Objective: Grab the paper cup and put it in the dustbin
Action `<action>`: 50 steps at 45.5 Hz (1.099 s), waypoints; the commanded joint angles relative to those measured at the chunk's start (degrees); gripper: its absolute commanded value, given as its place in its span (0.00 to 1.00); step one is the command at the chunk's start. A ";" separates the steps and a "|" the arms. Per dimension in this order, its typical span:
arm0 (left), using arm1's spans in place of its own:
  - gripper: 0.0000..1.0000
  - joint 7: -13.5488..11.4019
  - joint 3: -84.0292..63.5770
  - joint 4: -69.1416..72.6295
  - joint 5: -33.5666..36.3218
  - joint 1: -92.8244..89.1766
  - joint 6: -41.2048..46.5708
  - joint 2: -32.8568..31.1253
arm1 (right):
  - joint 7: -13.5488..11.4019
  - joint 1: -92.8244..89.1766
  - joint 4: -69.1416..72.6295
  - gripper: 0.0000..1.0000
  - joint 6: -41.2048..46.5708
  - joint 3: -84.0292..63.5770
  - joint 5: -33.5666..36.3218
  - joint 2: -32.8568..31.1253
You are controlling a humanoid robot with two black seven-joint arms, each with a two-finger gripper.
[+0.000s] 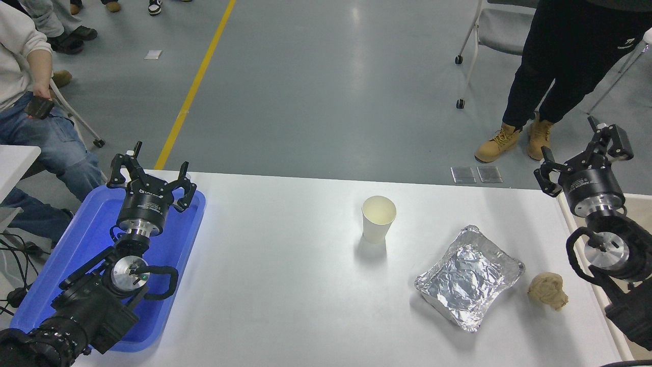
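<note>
Paper cup (378, 218): upright and open end up on the white table (285, 275), near the middle, touched by neither arm. Foil tray (469, 278): crumpled, lying nearer the camera and to the cup's right, with a tan lump (548, 289) just beside it. Right gripper (586, 153): at the table's right edge, above the far corner of the bin (565, 211), fingers spread wide and holding nothing, well apart from the cup. Left gripper (151, 176): parked over the blue tray (76, 255) at the lower left, fingers likewise spread and empty. A person's legs and tan boots (509, 142) stand on the floor beyond the table.
</note>
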 commanded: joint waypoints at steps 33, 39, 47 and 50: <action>1.00 0.02 -0.01 0.00 0.00 0.00 -0.02 0.00 | -0.02 1.95 0.03 1.00 0.00 -0.44 -0.01 -0.09; 1.00 0.02 -0.01 0.00 0.00 0.00 -0.02 0.00 | -0.02 2.13 0.03 1.00 0.00 -1.67 -0.01 -0.09; 1.00 0.02 -0.01 0.00 0.00 0.00 -0.02 0.00 | -0.02 2.39 -0.14 1.00 0.00 -3.51 -0.01 -0.79; 1.00 0.02 -0.01 0.00 0.00 0.00 -0.02 0.00 | -0.02 3.09 -0.23 1.00 -0.09 -4.48 -0.01 -2.02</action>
